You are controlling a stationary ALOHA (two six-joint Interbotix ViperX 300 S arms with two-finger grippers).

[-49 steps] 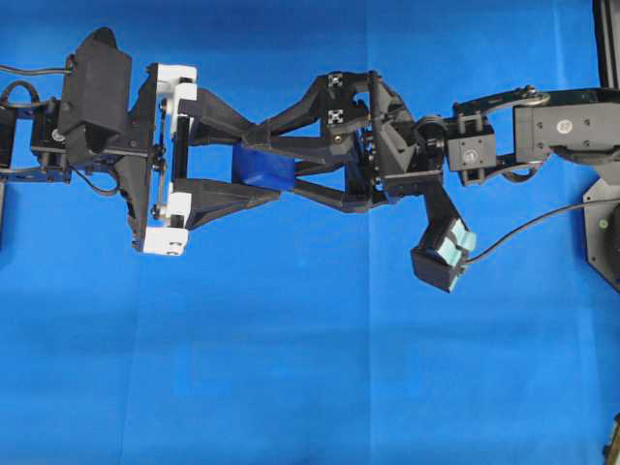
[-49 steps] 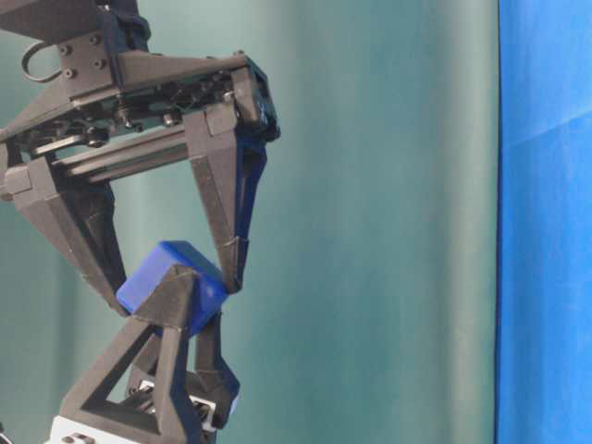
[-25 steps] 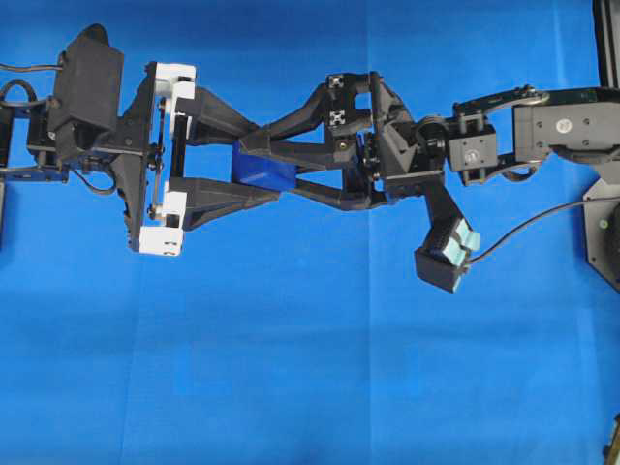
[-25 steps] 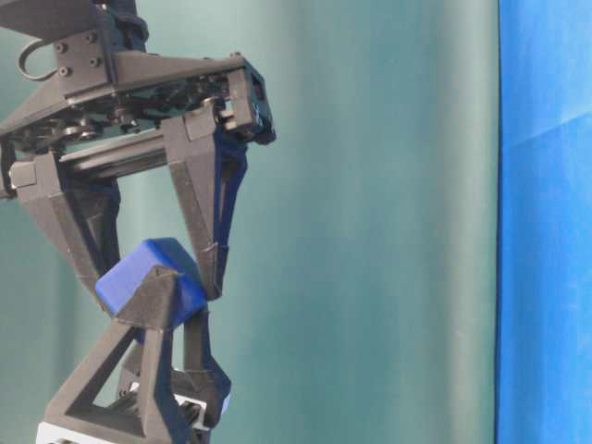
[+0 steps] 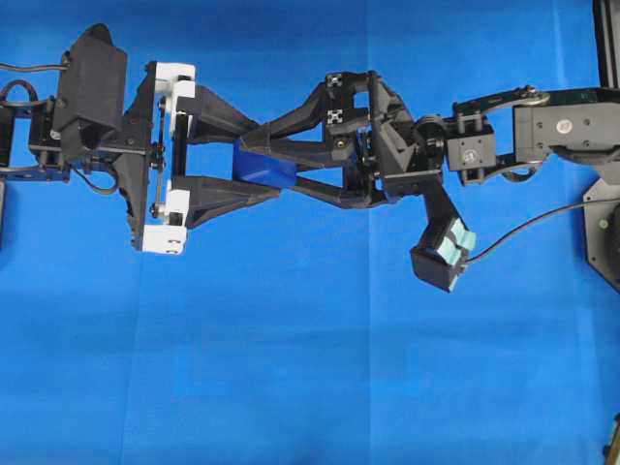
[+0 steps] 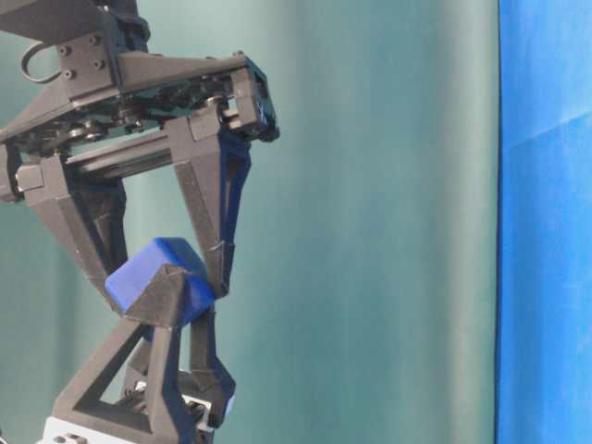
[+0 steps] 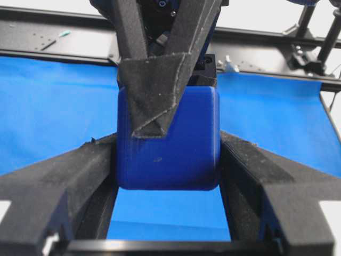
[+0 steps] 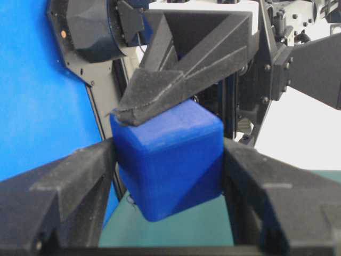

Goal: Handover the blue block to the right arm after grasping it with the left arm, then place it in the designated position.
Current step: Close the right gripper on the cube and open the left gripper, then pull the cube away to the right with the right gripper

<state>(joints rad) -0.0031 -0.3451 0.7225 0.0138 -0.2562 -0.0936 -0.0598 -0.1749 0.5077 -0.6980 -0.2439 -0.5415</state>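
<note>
i count one blue block (image 5: 263, 165), two arms and two grippers, and all of it meets over the blue cloth (image 5: 310, 368) near the middle of the overhead view. the block is off the cloth, held up in the air between the two grippers.

the left gripper (image 5: 254, 166), the one with two white plates (image 5: 174, 79) at the base of its fingers, comes in from the left. from its wrist camera i see its two fingers (image 7: 58, 192) pressed against the left and right faces of the block (image 7: 176, 149), so it is pinching the block.

the right gripper (image 5: 266, 165) comes in from the right, turned about a quarter turn against the left one. from its wrist camera i see its two fingers (image 8: 58, 186) against opposite sides of the block (image 8: 170, 160), one on each side, so it is pinching the block too. in the table-level view its two fingers (image 6: 208, 222) reach down from above onto the block (image 6: 153, 277) while the left pair rises from below.

that makes four fingers in all on one block. one pale grey-teal cover (image 5: 453, 242) sticks out below the right arm's (image 5: 542, 126) wrist, with one cable running off to the right.
</note>
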